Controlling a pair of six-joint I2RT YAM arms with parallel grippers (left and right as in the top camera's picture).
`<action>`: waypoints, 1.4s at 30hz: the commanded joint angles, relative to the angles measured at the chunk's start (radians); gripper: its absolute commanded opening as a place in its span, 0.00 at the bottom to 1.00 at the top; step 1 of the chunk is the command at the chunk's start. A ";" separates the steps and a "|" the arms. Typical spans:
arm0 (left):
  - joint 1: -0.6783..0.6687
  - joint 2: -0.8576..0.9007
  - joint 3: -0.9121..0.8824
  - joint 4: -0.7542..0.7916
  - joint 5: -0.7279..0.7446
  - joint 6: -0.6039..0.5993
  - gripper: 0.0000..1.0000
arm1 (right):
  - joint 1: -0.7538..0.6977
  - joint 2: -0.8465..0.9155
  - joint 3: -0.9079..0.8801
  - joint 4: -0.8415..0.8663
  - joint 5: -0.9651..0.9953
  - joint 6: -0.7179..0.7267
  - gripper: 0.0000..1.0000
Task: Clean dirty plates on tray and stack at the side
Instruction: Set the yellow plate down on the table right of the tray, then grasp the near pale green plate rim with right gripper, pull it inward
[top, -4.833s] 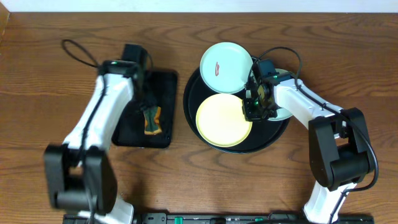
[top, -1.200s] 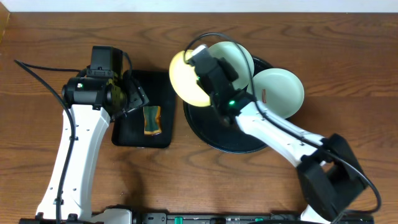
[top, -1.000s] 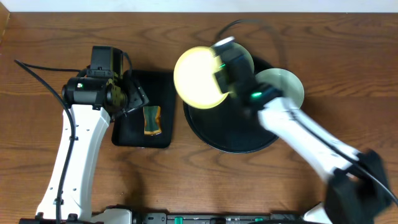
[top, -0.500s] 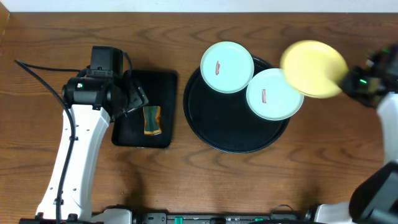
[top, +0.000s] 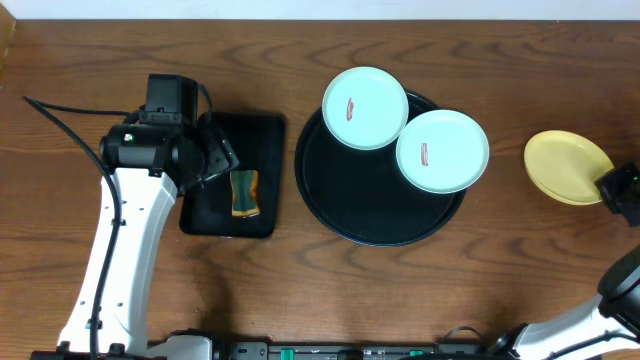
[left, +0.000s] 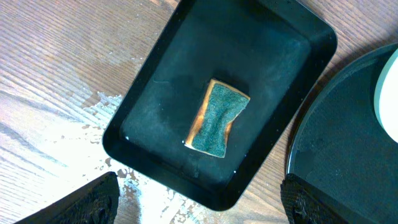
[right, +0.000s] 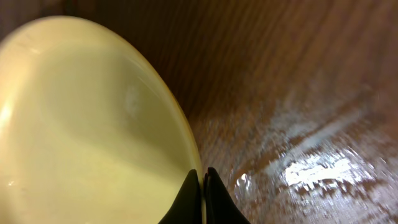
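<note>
Two pale mint plates, each with a reddish-brown smear, lie on the round black tray (top: 360, 205): one at its far rim (top: 364, 108), one at its right side (top: 442, 151). The pale yellow plate (top: 567, 166) is at the far right of the table; in the right wrist view (right: 87, 124) its surface shows no smear. My right gripper (top: 612, 186) (right: 200, 186) is shut on that plate's rim. My left gripper (top: 212, 158) (left: 199, 199) is open and empty above the rectangular tray.
A rectangular black tray (top: 235, 215) (left: 155, 87) lies left of the round tray and holds a green and orange sponge (top: 243, 192) (left: 217, 118). White glare shines on the wood by its corner (left: 106, 99).
My right gripper has swung the yellow plate from above the round tray's left side to the far right of the table. The left arm has not moved in the last second.
</note>
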 joint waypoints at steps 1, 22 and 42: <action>0.003 0.000 0.000 -0.006 -0.002 0.009 0.84 | 0.011 0.003 -0.002 0.028 -0.051 -0.108 0.01; 0.003 0.000 0.000 -0.006 -0.002 0.009 0.84 | 0.388 -0.198 -0.005 0.038 -0.226 -0.271 0.53; 0.003 0.000 0.000 -0.006 -0.002 0.009 0.84 | 0.660 -0.032 -0.006 0.042 0.171 -0.290 0.01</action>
